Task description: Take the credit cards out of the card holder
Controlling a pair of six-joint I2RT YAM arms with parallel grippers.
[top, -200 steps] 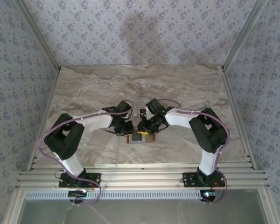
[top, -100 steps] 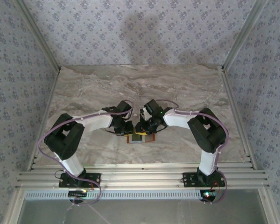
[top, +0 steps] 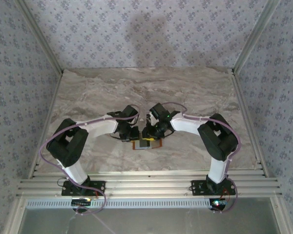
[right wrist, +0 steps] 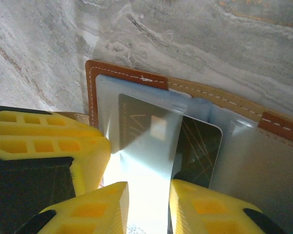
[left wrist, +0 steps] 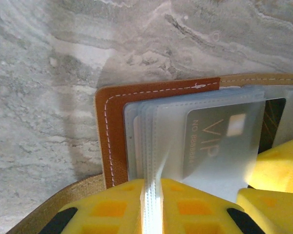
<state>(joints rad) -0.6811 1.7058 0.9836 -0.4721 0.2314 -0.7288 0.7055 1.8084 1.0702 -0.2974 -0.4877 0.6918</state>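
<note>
Top external view has the card holder (top: 147, 143) lying open on the marbled table (top: 112, 87), near the front edge, with both arms bent in over it: the left gripper (top: 136, 134) at its left end, the right gripper (top: 152, 132) at its middle. From the left wrist, the left gripper (left wrist: 151, 189) is clenched on the edges of the holder's clear plastic sleeves (left wrist: 205, 117), lifting them off the brown stitched leather. The credit cards (left wrist: 212, 141) sit inside those sleeves, a grey VIP card uppermost. From the right wrist, the right gripper (right wrist: 146, 195) hangs over the holder's near edge with jaws parted, a glaring sleeve leaf (right wrist: 146, 161) between them. That leaf partly covers the cards, including a dark gold-lined card (right wrist: 201, 146).
</note>
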